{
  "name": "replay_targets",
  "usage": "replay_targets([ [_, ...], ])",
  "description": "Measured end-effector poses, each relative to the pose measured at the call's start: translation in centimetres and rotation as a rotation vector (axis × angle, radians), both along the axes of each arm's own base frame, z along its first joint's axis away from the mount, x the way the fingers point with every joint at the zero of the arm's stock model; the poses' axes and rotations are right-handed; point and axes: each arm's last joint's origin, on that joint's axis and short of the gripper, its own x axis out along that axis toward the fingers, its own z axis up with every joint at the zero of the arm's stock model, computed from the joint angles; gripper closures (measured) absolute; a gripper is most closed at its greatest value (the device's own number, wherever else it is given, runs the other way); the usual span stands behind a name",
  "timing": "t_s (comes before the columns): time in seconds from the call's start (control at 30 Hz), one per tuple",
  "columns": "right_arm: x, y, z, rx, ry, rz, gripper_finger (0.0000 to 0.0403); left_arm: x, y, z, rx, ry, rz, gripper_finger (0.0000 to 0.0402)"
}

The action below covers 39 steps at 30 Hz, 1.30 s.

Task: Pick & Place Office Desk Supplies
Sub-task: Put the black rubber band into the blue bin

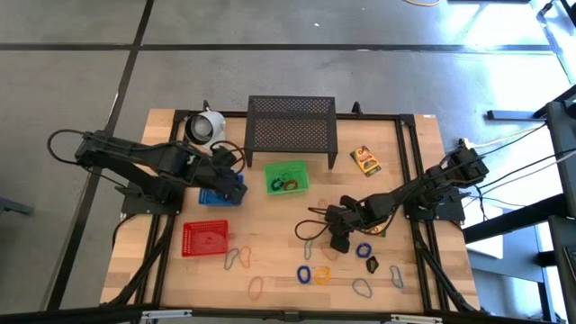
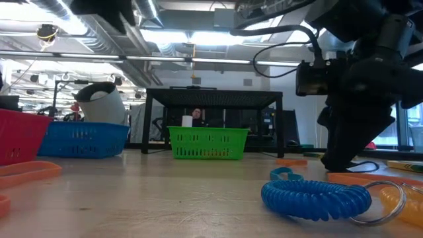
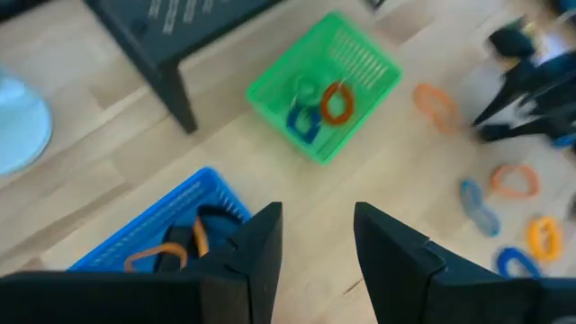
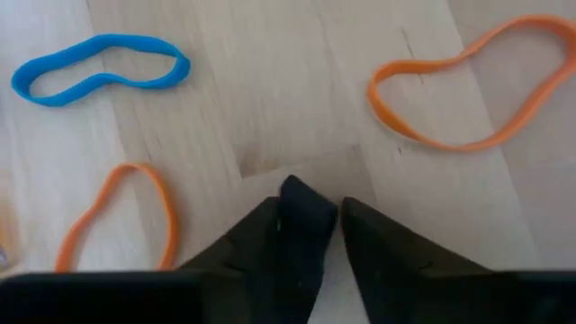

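Note:
My right gripper [image 1: 340, 238] points down at the table's front right, shut on a small black clip [image 4: 308, 202]. Around it, loose rubber bands lie flat on the wood: a blue one [image 4: 99, 65] and two orange ones [image 4: 468, 90] [image 4: 117, 216]. More loops, blue and yellow among them, lie near the front edge [image 1: 310, 274]. My left gripper [image 3: 315, 243] hangs open above the blue basket [image 1: 220, 193], with nothing between its fingers. That basket holds an orange band [image 3: 157, 256] and a black item. My right gripper pinches the small black clip [image 4: 310, 193] between its two fingertips, coming from above and pointing steeply down. The clip is at table level; whether it still rests on the wood [image 4: 297, 153], I cannot tell.
A green basket [image 1: 288, 176] with blue, orange and green loops stands mid-table. A red basket [image 1: 205, 238] is at the front left. At the back are a black mesh stand [image 1: 291, 126] and a white cup [image 1: 205, 126]. A yellow crayon box [image 1: 365, 160] lies back right.

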Motion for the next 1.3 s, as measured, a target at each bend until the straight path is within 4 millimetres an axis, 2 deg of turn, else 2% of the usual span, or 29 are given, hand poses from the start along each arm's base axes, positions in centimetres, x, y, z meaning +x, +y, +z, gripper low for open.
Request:
replay_targets([
  [0.17,0.1,0.0,0.0,0.011,-0.004,-0.004,0.0381,0.9,-0.1,0.8,0.053,-0.084,-0.074,0.0270],
  [0.4,-0.4,0.0,1.0,0.067,-0.008,-0.030,0.0392,1.3,-0.2,1.0,0.125,-0.088,-0.183,0.0266],
  [0.57,-0.8,-0.3,4.9,0.112,-0.176,-0.044,0.0396,1.3,-0.2,1.0,0.129,-0.083,-0.191,0.0255],
  [0.7,-1.3,-0.7,8.5,0.133,-0.388,-0.075,0.0396,2.1,-0.5,0.4,0.118,-0.059,-0.234,0.0238],
  [0.93,-0.9,-1.4,13.6,0.135,-0.787,-0.054,0.0396,6.2,-1.5,-0.5,0.184,-0.161,-0.356,0.0215],
  [1.17,-0.2,-1.9,15.2,0.015,-0.978,0.010,0.0396,10.8,-2.8,-0.9,0.294,-0.358,-0.552,0.0217],
  [1.3,0.0,-2.1,16.1,-0.056,-1.071,0.020,0.0394,12.4,-3.3,-1.4,0.308,-0.434,-0.635,0.0215],
])
